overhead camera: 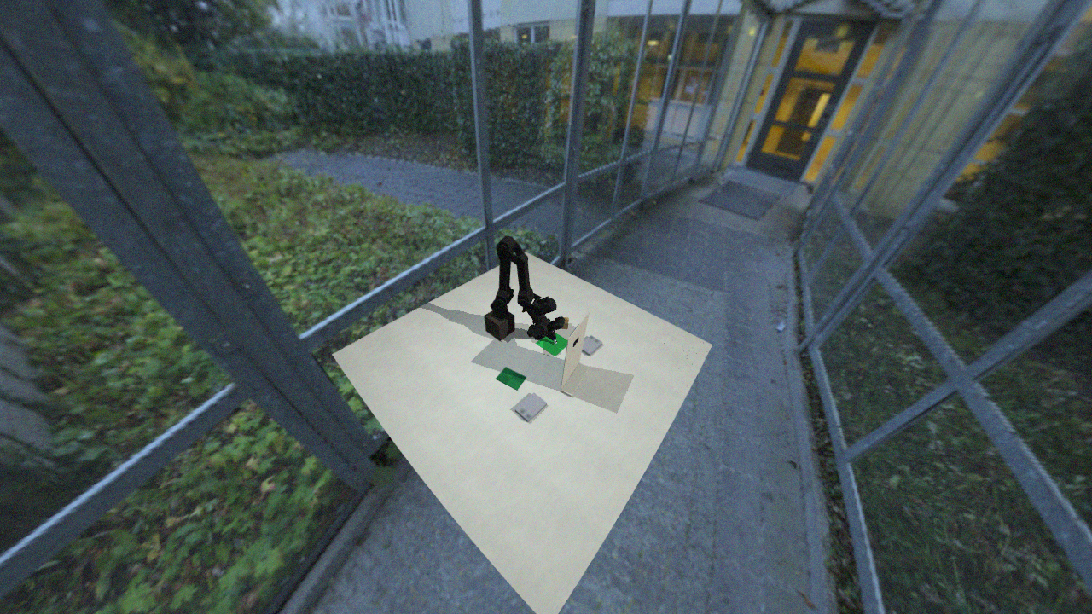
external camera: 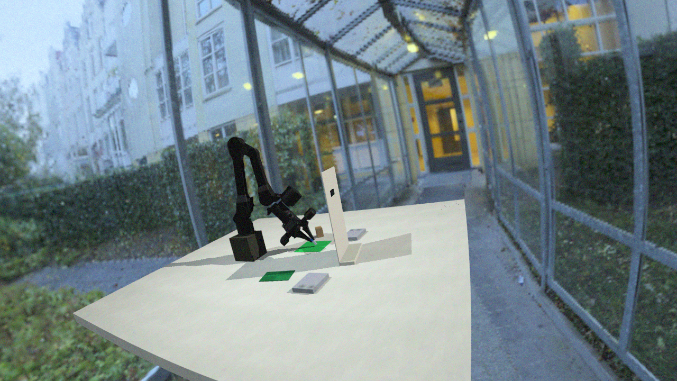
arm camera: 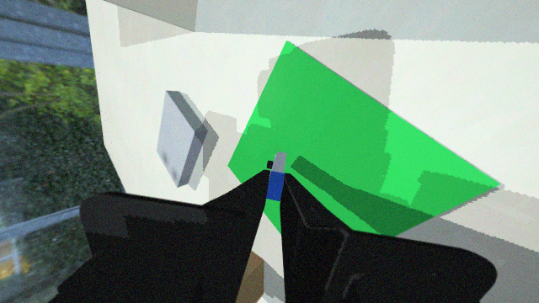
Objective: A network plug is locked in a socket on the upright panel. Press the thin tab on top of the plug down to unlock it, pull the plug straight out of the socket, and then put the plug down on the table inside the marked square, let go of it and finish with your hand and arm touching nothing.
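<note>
My gripper (arm camera: 275,178) (external camera: 312,240) points steeply down and is shut on the network plug (arm camera: 275,185), which has a blue body and a pale grey front end. The plug is out of the socket. It is low over the bright green square (arm camera: 320,105) (external camera: 323,245) (overhead camera: 549,350), near one corner in the wrist view. I cannot tell whether its front end touches the table. The upright cream panel (overhead camera: 574,358) (external camera: 335,212) stands beyond the square, with a small dark opening high up. The socket face is hidden from the top and exterior views.
A small brown block (external camera: 319,231) (arm camera: 253,275) stands close behind the gripper. A grey box (arm camera: 177,139) (external camera: 356,234) (overhead camera: 591,345) lies beyond the square. A darker green patch (overhead camera: 510,378) (external camera: 276,276) and another grey box (overhead camera: 529,407) (external camera: 310,282) lie on the top and exterior views' side.
</note>
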Available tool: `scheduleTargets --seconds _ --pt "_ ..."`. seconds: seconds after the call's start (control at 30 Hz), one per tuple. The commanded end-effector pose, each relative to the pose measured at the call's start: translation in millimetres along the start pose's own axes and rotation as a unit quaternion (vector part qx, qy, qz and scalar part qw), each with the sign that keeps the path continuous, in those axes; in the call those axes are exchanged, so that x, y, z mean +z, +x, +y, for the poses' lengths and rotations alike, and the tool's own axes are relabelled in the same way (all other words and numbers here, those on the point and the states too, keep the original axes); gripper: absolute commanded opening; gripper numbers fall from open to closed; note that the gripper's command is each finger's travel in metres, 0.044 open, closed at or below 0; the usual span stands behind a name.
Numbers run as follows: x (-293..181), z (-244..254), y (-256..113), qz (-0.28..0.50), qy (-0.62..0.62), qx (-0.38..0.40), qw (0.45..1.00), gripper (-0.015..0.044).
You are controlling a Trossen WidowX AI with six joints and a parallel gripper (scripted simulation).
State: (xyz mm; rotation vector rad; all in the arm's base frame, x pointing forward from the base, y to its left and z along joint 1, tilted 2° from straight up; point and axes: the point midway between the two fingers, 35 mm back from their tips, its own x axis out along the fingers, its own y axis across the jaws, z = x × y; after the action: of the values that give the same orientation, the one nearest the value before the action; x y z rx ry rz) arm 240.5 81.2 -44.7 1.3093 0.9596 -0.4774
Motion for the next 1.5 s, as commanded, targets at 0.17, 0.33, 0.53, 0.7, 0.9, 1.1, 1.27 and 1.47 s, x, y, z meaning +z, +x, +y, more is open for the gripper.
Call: scheduleTargets --seconds 0.17,0.33,0.53,0.7,0.9,1.1,1.27,1.47 --pt "-0.1 -2.2 2.6 -0.002 0.002 0.0 1.0 0.0" --pt "-0.6 -3.3 4.5 -0.002 0.002 0.0 1.0 0.0" --pt "-0.8 -2.5 3.7 0.0 0.0 0.0 1.0 0.0" --pt "-0.8 -2.5 3.7 0.0 0.0 0.0 1.0 0.0105" --pt "-0.8 -2.5 3.7 0.0 0.0 0.0 1.0 0.0156" --pt "-0.8 -2.1 1.4 0.0 0.0 0.0 1.0 0.0156" --pt "-0.7 -1.7 -1.2 0.0 0.0 0.0 1.0 0.0156" --pt "-0.5 -1.4 -4.4 0.0 0.001 0.0 1.0 0.0156"
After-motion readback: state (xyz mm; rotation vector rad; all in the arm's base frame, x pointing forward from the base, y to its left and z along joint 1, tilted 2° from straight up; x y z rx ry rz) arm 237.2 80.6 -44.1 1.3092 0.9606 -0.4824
